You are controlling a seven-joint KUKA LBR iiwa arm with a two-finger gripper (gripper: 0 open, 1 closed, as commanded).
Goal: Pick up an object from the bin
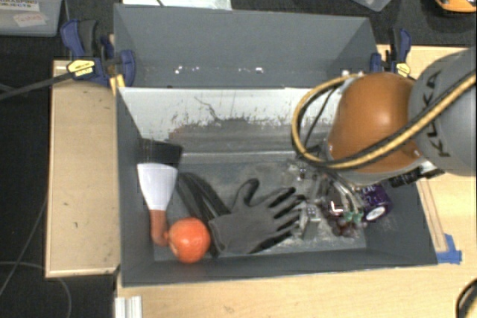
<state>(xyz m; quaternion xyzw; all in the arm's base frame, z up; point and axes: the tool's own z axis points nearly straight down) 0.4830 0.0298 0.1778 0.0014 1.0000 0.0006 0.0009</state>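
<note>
Dark grey floppy fabric glove [246, 226] lay flat on the floor of the grey metal bin [246, 48], mid-way along the front edge, its tips pointing at the right wall. End effector [309, 212] sat low at those tips, touching or just above, couldn't tell which. Couldn't tell either whether it was apart or together, and nothing was seen clamped.

Judgement: best to press down onto a fold of the cloth before closing, as limp fabric slips. Then lift straight, clear of the small purple cylinder [376, 202] just beside on the right. The round orange ball [188, 239] at the glove's cuff, toward the front-left corner, might get dragged.

Arm stretched over the right edge, wrist with rounded orange cover [373, 123] tipped down and leftward, cable looped round it.
</note>
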